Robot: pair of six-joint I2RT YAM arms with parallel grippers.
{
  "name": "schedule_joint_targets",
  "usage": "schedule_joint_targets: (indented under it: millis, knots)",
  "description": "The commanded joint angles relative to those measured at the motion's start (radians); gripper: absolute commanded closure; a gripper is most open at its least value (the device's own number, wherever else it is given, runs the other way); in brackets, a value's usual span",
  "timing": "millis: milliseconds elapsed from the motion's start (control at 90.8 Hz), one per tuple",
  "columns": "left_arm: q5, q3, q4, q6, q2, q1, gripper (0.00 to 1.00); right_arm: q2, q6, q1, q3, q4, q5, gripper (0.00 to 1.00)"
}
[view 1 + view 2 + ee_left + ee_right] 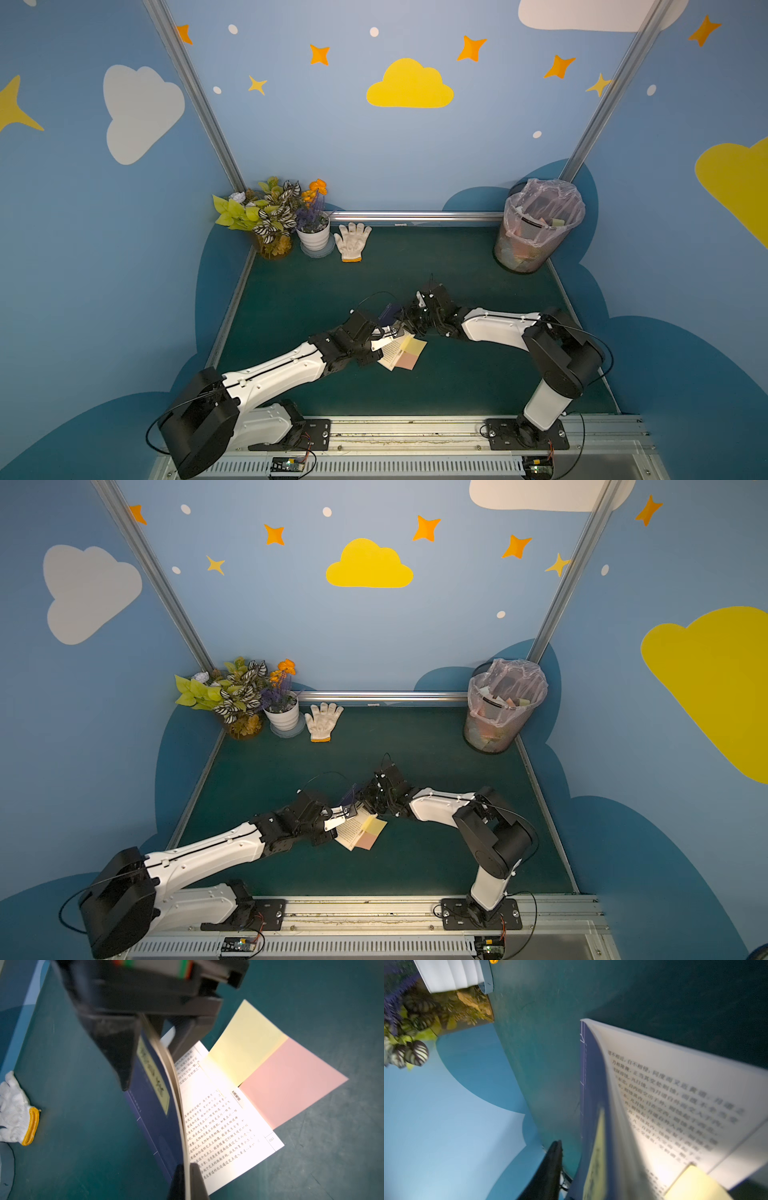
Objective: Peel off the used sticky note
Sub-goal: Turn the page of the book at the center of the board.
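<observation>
Pink note (291,1084) outside right wrist's view

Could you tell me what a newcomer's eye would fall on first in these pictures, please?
Probably the blue book at mid-table, its cover and pages pinched up by the left claw. Next, the yellow sticky note and pink sticky note jutting from the edge of its flat open page. Then the bagged bin in the far right corner.
</observation>
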Motion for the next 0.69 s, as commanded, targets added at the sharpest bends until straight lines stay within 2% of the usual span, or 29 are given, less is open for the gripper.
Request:
schedule_joint_targets:
  millis: [0, 110, 154, 275, 462, 683]
  knots:
    - [0.175, 0.032, -0.064, -0.073, -0.019, 0.083, 0.97, -0.084, -0.107, -0.021, 0.039, -0.107, -0.005, 0.51]
    - [0.350, 0.048, -0.091, -0.126, 0.003, 0.182, 0.97, -0.161, -0.203, -0.045, 0.051, -0.227, 0.006, 0.31]
    - [0.396, 0.055, -0.097, -0.132, 0.017, 0.209, 0.97, -0.193, -0.238, -0.055, 0.053, -0.274, 0.013, 0.28]
    - [0.490, 0.088, -0.134, -0.149, 0.056, 0.283, 0.97, -0.278, -0.294, -0.079, 0.025, -0.347, 0.019, 0.28]
    - [0.667, 0.164, -0.182, -0.219, 0.157, 0.400, 0.97, -0.365, -0.295, -0.080, -0.083, -0.344, 0.042, 0.30]
    - [0.713, 0.248, -0.241, -0.267, 0.296, 0.453, 0.97, -0.398, -0.298, -0.074, -0.190, -0.361, 0.068, 0.31]
